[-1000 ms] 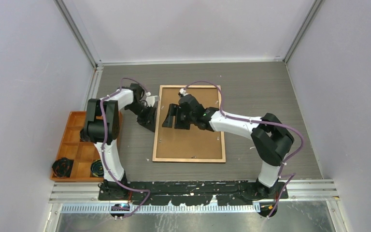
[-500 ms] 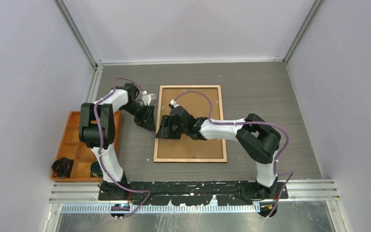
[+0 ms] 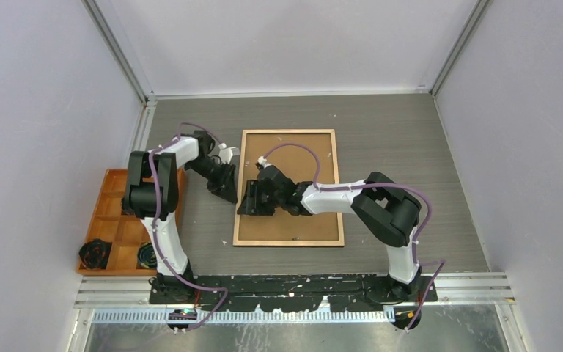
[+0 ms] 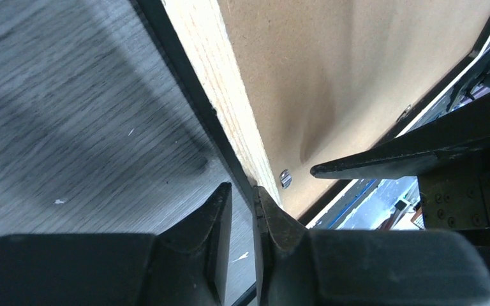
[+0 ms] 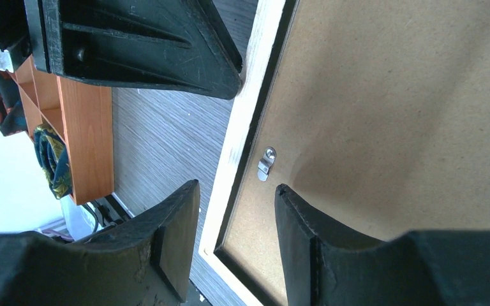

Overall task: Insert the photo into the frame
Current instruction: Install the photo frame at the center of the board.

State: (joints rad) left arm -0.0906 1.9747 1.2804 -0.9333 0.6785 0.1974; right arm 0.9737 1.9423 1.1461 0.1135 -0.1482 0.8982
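1. As its own wrist camera shows it, the left claw (image 4: 242, 189) has its fingers nearly pressed together, a thin slit between them with nothing visible in it. The tips sit at the outer edge of the frame's (image 4: 226, 108) left rail.
2. The right claw (image 5: 237, 187) is spread and holds nothing. It hangs over that same rail, one finger outside the frame, one over the brown backing board (image 5: 389, 115).
3. Just ahead of it, a small metal clip (image 5: 266, 163) lies at the rail's inner edge.
4. The frame lies face down in the middle of the table (image 3: 396, 139), pale wooden back upward, the board filling it. The photo shows in no view; whether it lies beneath the board cannot be told.
5. The step in hand seems to be working that clip. Done well, the right claw lowers onto the clip alone and nudges it gently while the left claw braces the rail so the frame does not slide.
6. Only the overhead view shows the whole frame; an orange tray (image 3: 113, 220) sits well to its left. Only the wrist views show the clip and the finger gaps.
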